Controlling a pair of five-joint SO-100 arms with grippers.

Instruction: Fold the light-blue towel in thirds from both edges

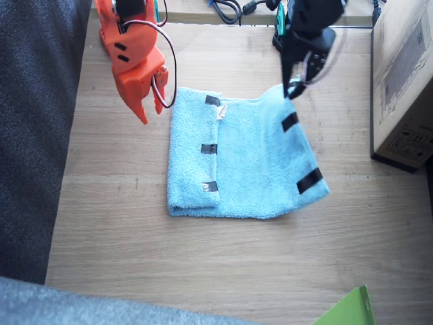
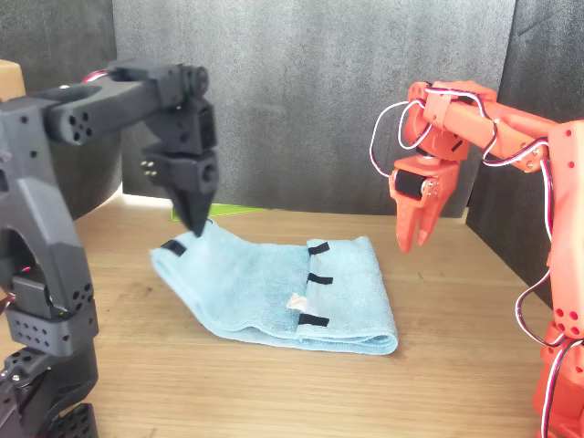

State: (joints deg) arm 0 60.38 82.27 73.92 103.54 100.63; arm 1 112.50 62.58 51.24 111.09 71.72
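The light-blue towel (image 1: 254, 162) lies on the wooden table, and one third of it is folded over onto the middle. That folded edge (image 1: 210, 147) shows three black tape strips and a white tag. The other edge (image 1: 301, 152) carries black strips too and rises at its far corner. There my black left gripper (image 1: 292, 88) is shut on the towel, pinching the raised corner (image 2: 196, 226) above the table. My orange right gripper (image 1: 152, 112) hangs above the table just off the folded side, fingers (image 2: 412, 239) close together and holding nothing.
A cardboard box (image 1: 406, 81) stands just beyond the towel's lifted edge. Cables (image 1: 226, 8) lie at the far edge of the table. A green sheet corner (image 1: 348, 308) pokes in near the front. Dark grey fabric (image 1: 34, 135) borders the table beyond the right arm.
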